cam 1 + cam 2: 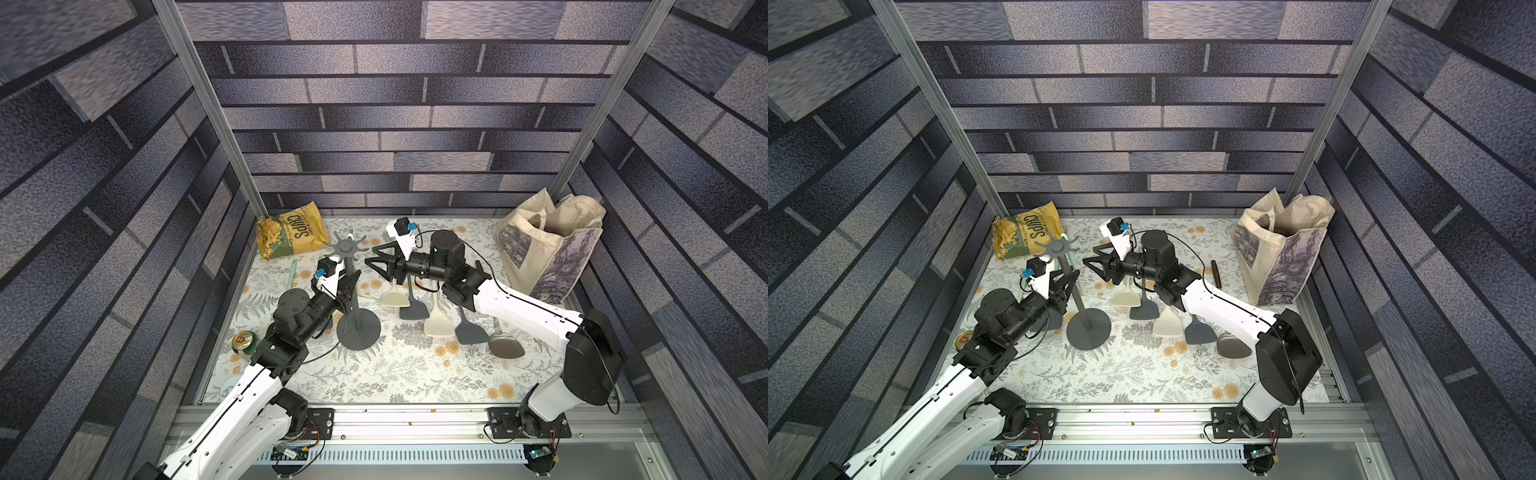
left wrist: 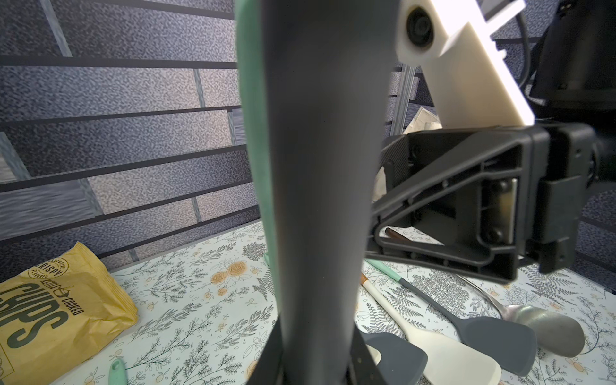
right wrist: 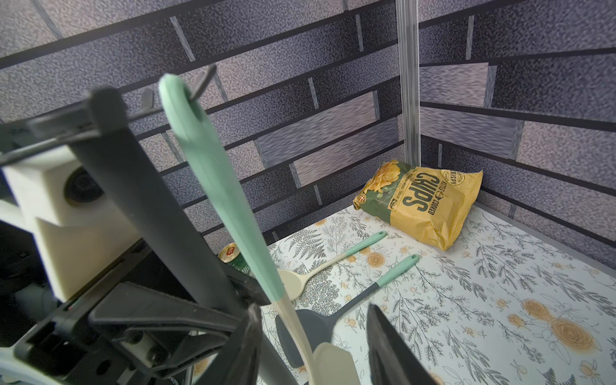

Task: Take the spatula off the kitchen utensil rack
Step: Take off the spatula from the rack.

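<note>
On the flowery table (image 1: 395,374), in both top views, the grey rack (image 1: 358,330) stands upright near the left arm. The left fingers (image 1: 348,286) are clenched on its thin pole, part way up. I think they hold it so the rack does not tip over. The right fingers (image 1: 369,255) are spread apart and empty, up by the star of hooks. Other spatulas (image 1: 436,328) lie flat on the table near the rack's round foot.

In the left wrist view, the pole is so close that it fills the middle. A green strip peeks out behind it. That is the handle of the spatula (image 2: 258,150), not yet off the rack.

In the right wrist view, the spatula hangs from one hook by the hole in its handle. Its thin neck seems to sit between the two open fingers, but they do not touch it. That looks like the spot to squeeze, then lift up off the hook.
</note>
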